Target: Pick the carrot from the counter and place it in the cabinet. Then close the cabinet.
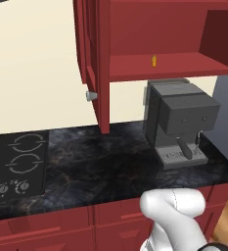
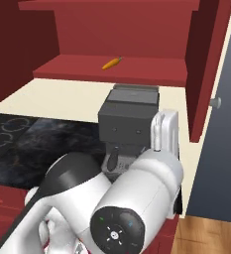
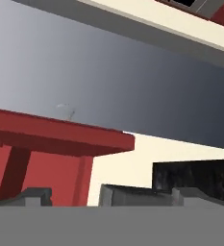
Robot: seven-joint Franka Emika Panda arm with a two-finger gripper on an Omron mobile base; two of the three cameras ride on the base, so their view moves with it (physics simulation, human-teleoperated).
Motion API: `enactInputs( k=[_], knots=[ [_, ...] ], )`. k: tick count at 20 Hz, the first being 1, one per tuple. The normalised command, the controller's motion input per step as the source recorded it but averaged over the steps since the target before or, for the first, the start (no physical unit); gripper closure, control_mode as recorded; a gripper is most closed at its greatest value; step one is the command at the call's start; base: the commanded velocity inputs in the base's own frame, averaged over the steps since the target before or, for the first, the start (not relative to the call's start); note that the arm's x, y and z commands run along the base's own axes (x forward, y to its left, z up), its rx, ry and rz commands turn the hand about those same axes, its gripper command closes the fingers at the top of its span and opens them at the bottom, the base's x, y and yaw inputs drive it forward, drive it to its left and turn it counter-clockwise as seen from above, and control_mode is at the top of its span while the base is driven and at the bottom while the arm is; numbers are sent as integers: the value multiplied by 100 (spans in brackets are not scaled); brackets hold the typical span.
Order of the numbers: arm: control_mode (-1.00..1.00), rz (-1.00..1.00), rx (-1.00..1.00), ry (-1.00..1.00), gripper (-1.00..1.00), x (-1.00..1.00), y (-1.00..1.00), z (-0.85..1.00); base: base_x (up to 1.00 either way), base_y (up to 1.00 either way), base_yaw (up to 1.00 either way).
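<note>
Carrot [image 2: 112, 63]: lies on cabinet shelf [image 1: 184, 66], placing done.
Cabinet door [image 1: 103, 73]: open; closing left.
Fingers [image 3: 108, 194]: spread apart, empty.

Orange carrot [image 1: 154, 61], dark red cabinet [image 1: 135, 29], black gold-veined counter [image 1: 105, 162].

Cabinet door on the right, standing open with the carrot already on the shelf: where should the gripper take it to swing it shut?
Probably best at the round grey knob near the free lower corner of the right door, farthest from the hinge. Come from the room side, jaws straddling the knob, or simply push the panel's outer face beside it. The carrot lies well inside the cabinet.
</note>
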Motion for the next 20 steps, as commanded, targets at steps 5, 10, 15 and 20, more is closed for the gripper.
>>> enactInputs(
  k=[5, 10, 15, 20],
  knots=[
    [-100, -1, 11, -6, -100, 29, -97, -13, 0, 0, 0],
    [-100, 3, 11, -3, -100, 26, -95, 0, 0, 0, 0],
    [-100, 23, 13, 0, -100, 99, -54, 0, 0, 0, 0],
    [-100, 40, 4, -9, -100, 70, -4, -1, 0, 0, 0]
  ],
)
